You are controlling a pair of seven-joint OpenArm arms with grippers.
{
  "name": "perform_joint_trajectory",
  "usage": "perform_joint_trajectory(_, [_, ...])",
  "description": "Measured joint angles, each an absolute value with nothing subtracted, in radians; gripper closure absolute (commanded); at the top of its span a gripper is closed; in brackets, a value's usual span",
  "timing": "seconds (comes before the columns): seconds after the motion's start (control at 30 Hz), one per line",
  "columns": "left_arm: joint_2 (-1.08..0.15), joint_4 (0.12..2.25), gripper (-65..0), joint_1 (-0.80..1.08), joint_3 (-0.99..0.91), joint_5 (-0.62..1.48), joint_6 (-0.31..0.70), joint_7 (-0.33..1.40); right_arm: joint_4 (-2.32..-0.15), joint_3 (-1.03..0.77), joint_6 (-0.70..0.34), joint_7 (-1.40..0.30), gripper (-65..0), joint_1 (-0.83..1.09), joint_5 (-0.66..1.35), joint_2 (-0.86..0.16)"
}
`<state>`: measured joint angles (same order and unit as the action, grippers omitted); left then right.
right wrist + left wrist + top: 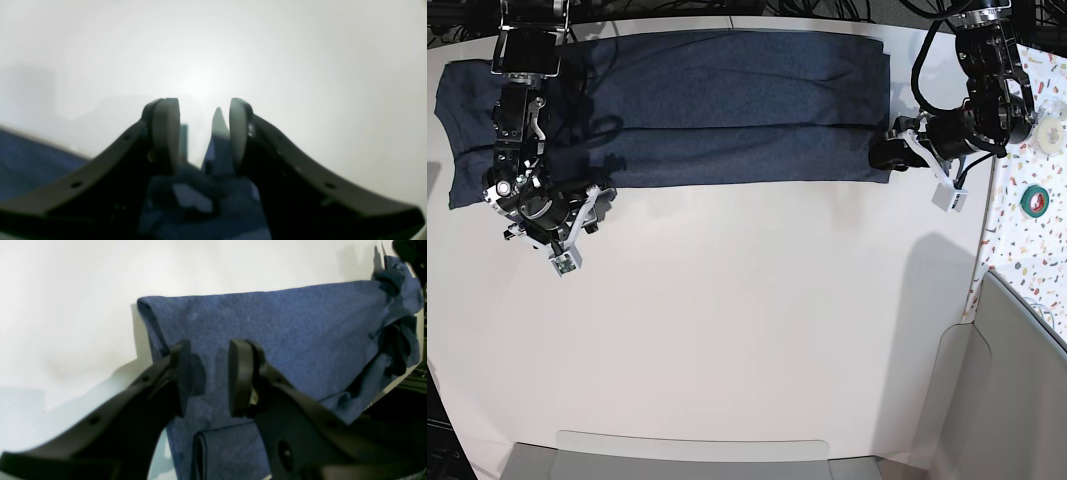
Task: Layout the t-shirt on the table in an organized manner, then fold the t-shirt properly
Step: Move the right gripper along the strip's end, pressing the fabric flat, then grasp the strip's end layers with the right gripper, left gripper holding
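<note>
The dark blue t-shirt (727,110) lies along the far edge of the white table (757,330), folded into a long flat band. At the band's right end my left gripper (889,152) sits at the near corner. In the left wrist view its jaws (210,373) stand apart just over the t-shirt (283,323), casting a shadow on it. My right gripper (599,200) is at the band's left near edge. In the blurred right wrist view it (203,133) stands open, with a small peak of t-shirt (218,146) cloth rising between the fingers.
A speckled strip (1017,250) runs down the table's right side, with a green tape roll (1034,200) and a white roll (1052,135) on it. A grey panel (1017,340) stands at the right front and a grey tray (697,455) lines the near edge.
</note>
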<state>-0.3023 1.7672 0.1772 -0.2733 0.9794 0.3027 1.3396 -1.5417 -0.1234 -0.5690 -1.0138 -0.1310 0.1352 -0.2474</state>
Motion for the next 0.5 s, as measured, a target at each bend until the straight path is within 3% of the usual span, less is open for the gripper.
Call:
perform_joint_trajectory(0.2, [-0.302,1.767,-18.3,0.177,-0.273,0.98,0.303,1.343,-1.616,-0.126,-0.569,-1.012,-24.5,-0.079,-0.144,-0.219])
perform_joint_trajectory(0.5, [-0.302,1.767,-18.3,0.177,-0.268,0.979,0.303,1.343,-1.645,-0.122,-0.569,-1.01,-24.5,-0.049,-0.234,-0.193])
